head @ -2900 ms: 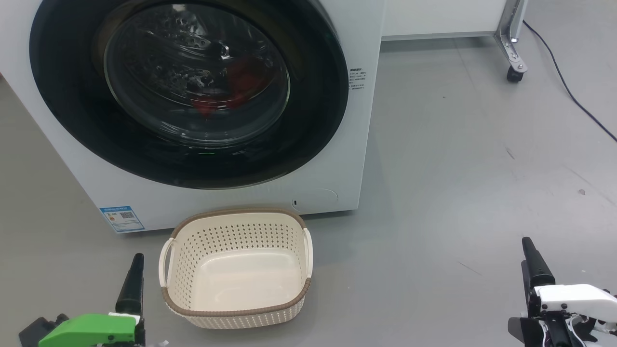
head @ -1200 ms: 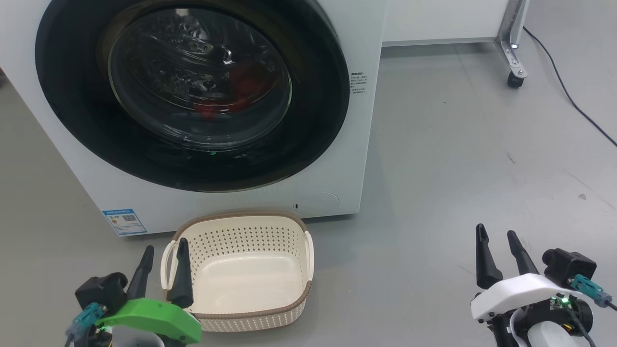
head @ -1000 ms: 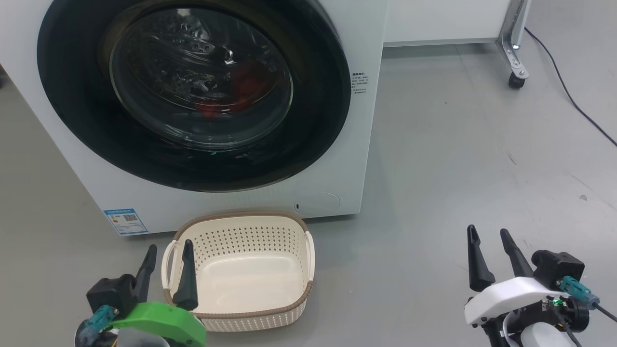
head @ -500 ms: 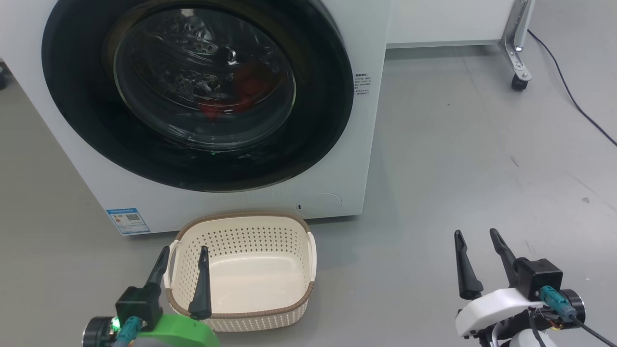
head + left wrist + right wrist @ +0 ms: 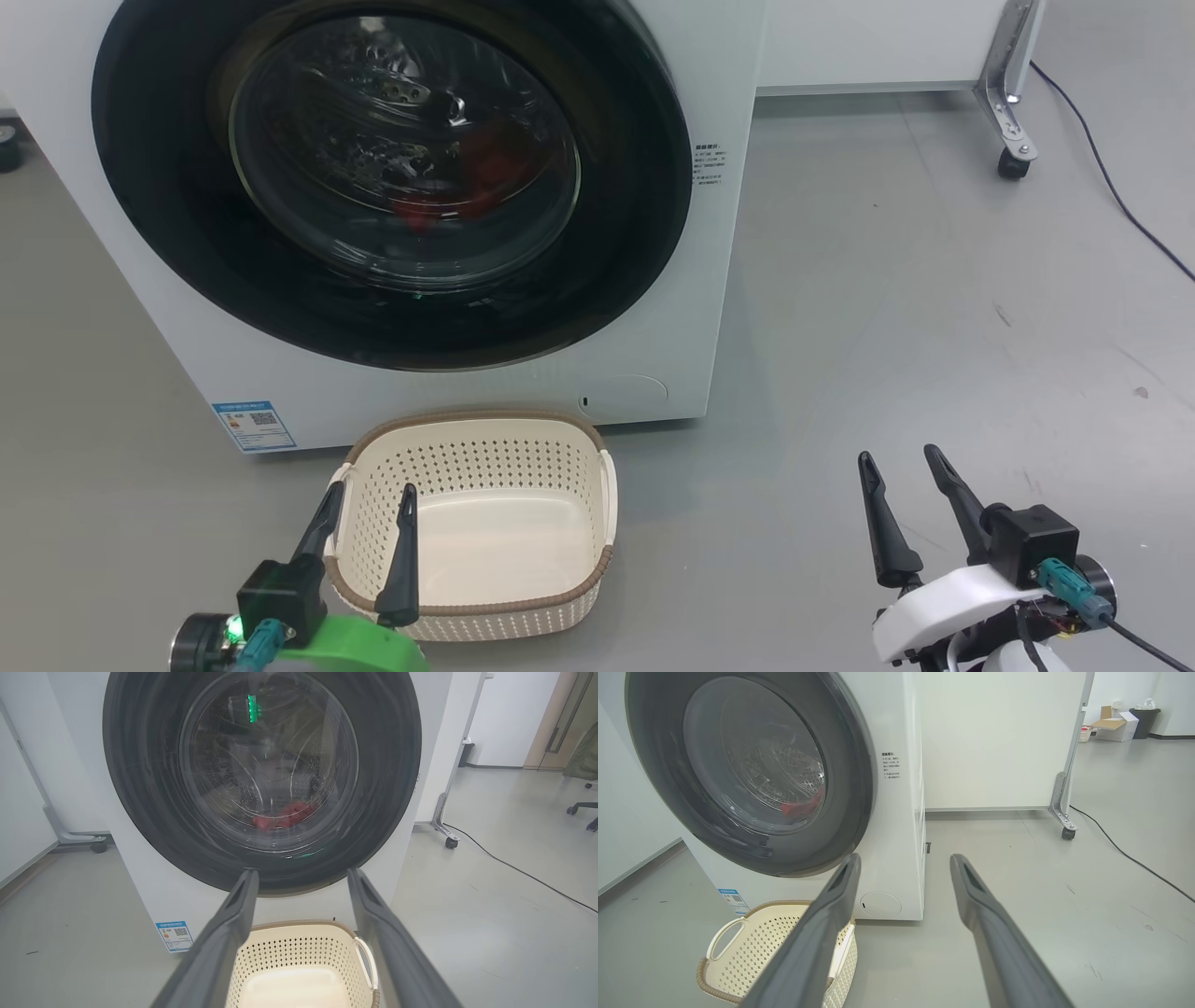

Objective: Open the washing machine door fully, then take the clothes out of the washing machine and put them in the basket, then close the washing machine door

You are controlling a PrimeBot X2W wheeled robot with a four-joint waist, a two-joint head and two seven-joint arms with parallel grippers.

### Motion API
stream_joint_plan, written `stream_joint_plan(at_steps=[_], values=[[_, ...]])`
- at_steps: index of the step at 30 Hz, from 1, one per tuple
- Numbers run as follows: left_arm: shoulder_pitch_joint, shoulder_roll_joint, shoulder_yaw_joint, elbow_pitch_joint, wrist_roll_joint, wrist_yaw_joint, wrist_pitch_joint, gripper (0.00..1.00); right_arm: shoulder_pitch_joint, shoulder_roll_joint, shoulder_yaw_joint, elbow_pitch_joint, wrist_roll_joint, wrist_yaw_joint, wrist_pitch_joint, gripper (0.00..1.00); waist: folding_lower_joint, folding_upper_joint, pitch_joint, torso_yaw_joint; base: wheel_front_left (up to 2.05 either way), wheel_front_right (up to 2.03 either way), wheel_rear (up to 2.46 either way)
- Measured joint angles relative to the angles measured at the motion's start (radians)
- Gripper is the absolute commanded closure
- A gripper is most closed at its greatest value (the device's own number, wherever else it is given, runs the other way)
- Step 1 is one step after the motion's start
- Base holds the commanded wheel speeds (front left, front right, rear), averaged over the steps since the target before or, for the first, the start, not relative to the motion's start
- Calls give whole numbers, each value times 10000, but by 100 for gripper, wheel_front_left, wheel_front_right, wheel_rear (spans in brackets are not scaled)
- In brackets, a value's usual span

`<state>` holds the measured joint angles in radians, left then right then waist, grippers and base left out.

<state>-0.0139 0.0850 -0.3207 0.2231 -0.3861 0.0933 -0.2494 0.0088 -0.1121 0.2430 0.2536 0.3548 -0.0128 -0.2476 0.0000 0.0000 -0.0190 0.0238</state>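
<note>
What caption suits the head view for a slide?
Both open, left tool and right tool face the shut door; basket empty, red clothes inside machine.

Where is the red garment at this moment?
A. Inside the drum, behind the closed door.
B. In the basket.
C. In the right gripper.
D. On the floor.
A: the clothes show red through the glass of the washing machine door, which sits shut against the washing machine.

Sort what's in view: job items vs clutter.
Job: big white front-loading washing machine; its round glossy black door, shut; red garment inside the drum; cream perforated plastic basket, empty.
Lying about: black floor cable; castered metal frame leg; brown cardboard box; black bin.
</note>
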Motion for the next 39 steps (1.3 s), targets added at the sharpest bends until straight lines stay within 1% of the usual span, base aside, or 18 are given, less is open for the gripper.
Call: stream_joint_plan(at_steps=[12, 13, 14, 15, 24, 27, 31, 33, 37, 39], values=[[41, -58, 75, 115, 12, 27, 0, 0, 7, 109, -94, 81, -65, 10, 0, 0, 0, 0, 33, 19, 0, 0, 0], [43, -61, 79, 119, 13, 27, 0, 0, 7, 113, -109, 90, -71, 12, 0, 14, 0, 0, 35, 22, 0, 0, 0], [44, -63, 84, 121, 21, 27, 0, 0, 7, 117, -125, 98, -71, 12, 0, 81, 0, 0, 37, 24, 0, 0, 0], [45, -69, 94, 123, 27, 27, 0, 0, 7, 127, -146, 104, -71, 12, 0, 100, 0, 0, 39, 26, 0, 0, 0], [48, -100, 176, 207, 38, 27, 0, 0, 7, 174, -247, 157, -73, 29, 0, 100, 0, 0, 46, 58, 0, 0, 0], [52, -109, 176, 222, 40, 27, 0, 0, 7, 196, -326, 173, -69, 113, 0, 100, 0, 0, 54, 74, 0, 0, 0], [52, -117, 203, 224, 56, 27, 0, 0, 7, 238, -431, 180, -25, 138, 0, 100, 0, 0, 75, 96, 0, 0, 0], [52, -128, 238, 224, 79, 27, 0, 0, 6, 288, -504, 180, 100, 215, 0, 100, 0, 0, 93, 106, 0, 0, 0], [52, -136, 224, 219, 115, 27, 0, 0, 0, 372, -694, 176, 320, 240, 0, 100, 0, 0, 181, 136, 0, 0, 0], [51, -138, 228, 192, 136, 27, 0, 0, -6, 395, -800, 169, 451, 324, 0, 100, 0, 0, 266, 156, 0, 0, 0]])
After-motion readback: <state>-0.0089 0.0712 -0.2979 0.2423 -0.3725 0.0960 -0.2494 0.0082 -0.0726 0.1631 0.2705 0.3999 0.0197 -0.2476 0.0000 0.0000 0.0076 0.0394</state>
